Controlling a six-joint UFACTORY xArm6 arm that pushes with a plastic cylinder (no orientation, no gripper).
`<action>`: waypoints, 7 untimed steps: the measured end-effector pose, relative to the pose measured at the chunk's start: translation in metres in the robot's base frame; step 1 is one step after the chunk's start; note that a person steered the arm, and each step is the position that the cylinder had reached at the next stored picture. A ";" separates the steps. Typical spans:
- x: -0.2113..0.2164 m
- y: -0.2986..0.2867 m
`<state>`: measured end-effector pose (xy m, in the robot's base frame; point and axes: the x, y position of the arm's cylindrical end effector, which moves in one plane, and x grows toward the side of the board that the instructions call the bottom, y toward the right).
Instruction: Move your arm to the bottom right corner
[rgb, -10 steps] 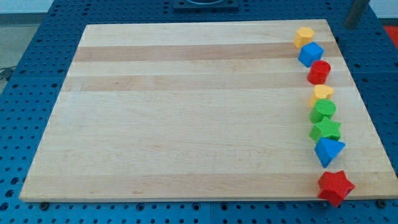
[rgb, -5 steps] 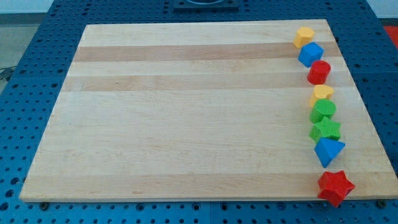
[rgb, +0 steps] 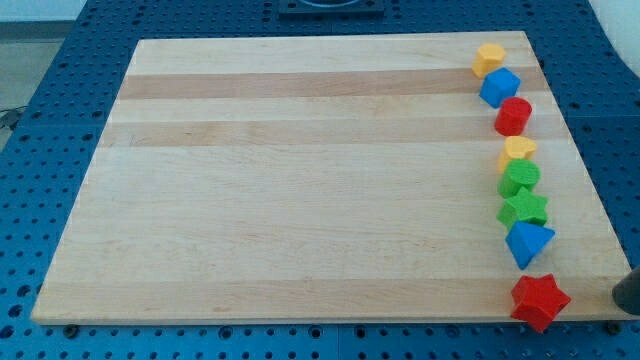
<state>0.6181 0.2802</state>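
Blocks sit in a bent line down the view's right side of the wooden board (rgb: 300, 180); from the top they are a yellow block (rgb: 489, 58), a blue cube (rgb: 499, 87), a red round block (rgb: 513, 116), a second yellow block (rgb: 518, 150), a green block (rgb: 520, 177), a green star-like block (rgb: 525, 208), a blue triangle block (rgb: 527, 243) and a red star (rgb: 539, 301); most of them touch or almost touch the next one; the red star sits a little apart, at the bottom right corner of the board; a blue table with rows of holes (rgb: 60, 60) lies all around the board; a dark shape at the view's right edge, just right of the red star, is probably my tip (rgb: 626, 295); it is blurry and cut off by the edge, so I cannot tell where it really ends; it does not touch the red star; it is a plain rod with nothing to open or close, and it holds nothing.
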 end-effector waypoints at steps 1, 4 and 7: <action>0.000 -0.001; -0.002 -0.011; -0.001 -0.048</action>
<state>0.6167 0.2318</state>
